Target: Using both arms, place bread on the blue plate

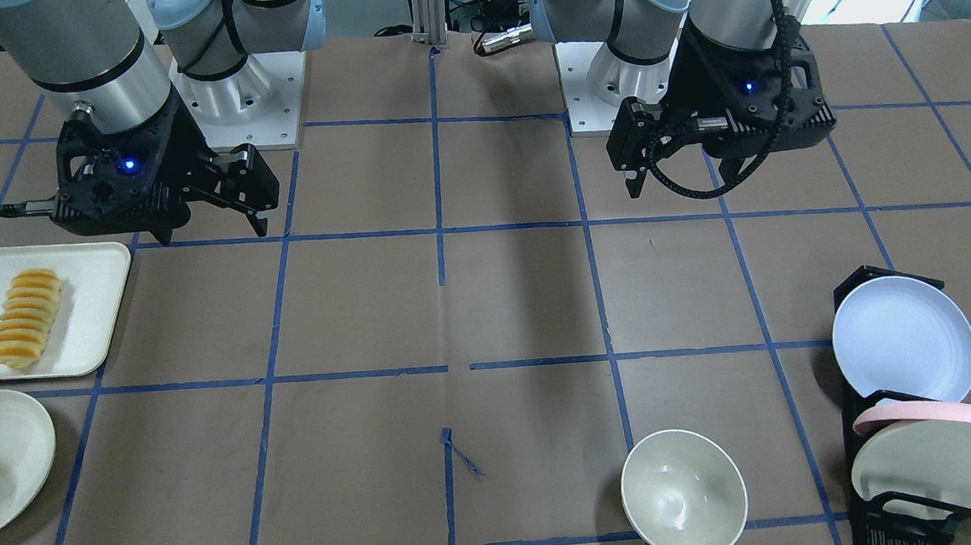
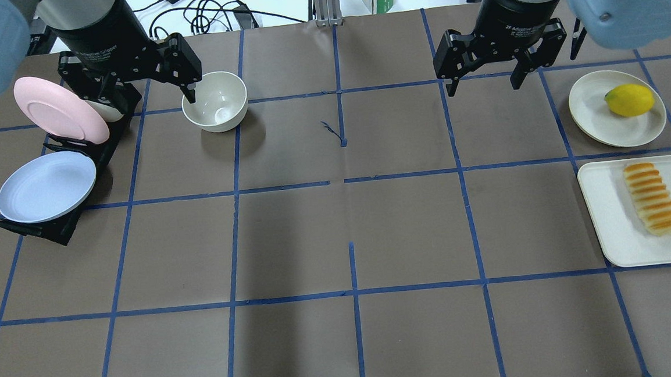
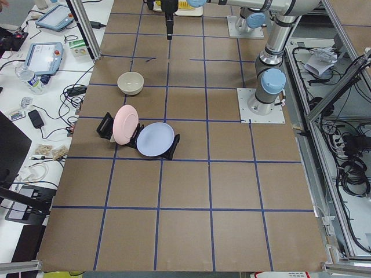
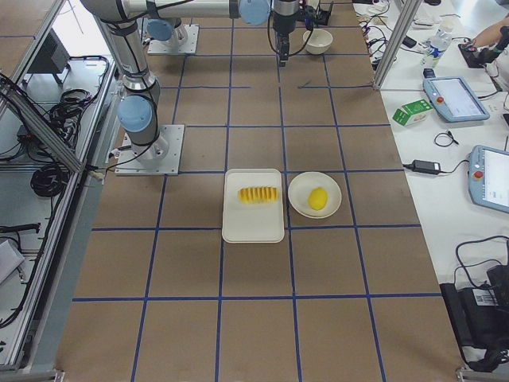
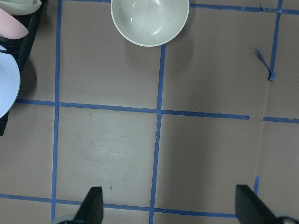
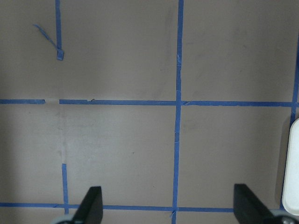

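While neither arm holds anything, the front view shows the bread (image 1: 27, 317) lying on a white tray (image 1: 93, 283) and the blue plate (image 1: 905, 339) propped in a black rack (image 1: 858, 282), well apart, probably so each arm serves 1 side. In the wrist views, left gripper (image 5: 170, 205) and right gripper (image 6: 168, 205) hover spread, empty.

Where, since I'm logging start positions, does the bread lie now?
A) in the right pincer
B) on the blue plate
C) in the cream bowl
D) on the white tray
D: the bread lies on the white tray, across the table from the blue plate, which holds nothing.
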### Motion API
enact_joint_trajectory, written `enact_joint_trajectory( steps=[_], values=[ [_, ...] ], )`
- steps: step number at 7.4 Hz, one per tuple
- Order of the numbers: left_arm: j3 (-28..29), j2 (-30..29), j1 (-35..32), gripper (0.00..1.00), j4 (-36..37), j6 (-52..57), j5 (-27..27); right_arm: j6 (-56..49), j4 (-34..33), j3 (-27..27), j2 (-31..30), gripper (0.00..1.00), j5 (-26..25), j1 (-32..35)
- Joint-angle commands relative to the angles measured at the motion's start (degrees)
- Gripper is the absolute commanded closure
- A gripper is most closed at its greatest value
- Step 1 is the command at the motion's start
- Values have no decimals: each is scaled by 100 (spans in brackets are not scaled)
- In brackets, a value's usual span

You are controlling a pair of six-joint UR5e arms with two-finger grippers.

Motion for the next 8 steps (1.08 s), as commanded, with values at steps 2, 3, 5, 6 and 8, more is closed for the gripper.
enact_joint_trajectory(
  steps=[2,3,5,6,8],
  values=[
    [0,0,0,0,3,16,10,0,-47,14,16,0,-62,1],
    [0,-9,9,0,11,43,10,0,-12,14,16,0,-80,-8],
    [-9,0,0,0,20,43,10,-9,-21,14,16,0,-71,-8],
    [-9,0,9,0,20,43,10,-9,-12,23,16,0,-71,-8],
    [0,9,35,0,3,43,27,-61,23,32,16,0,-89,-26]
  ],
)
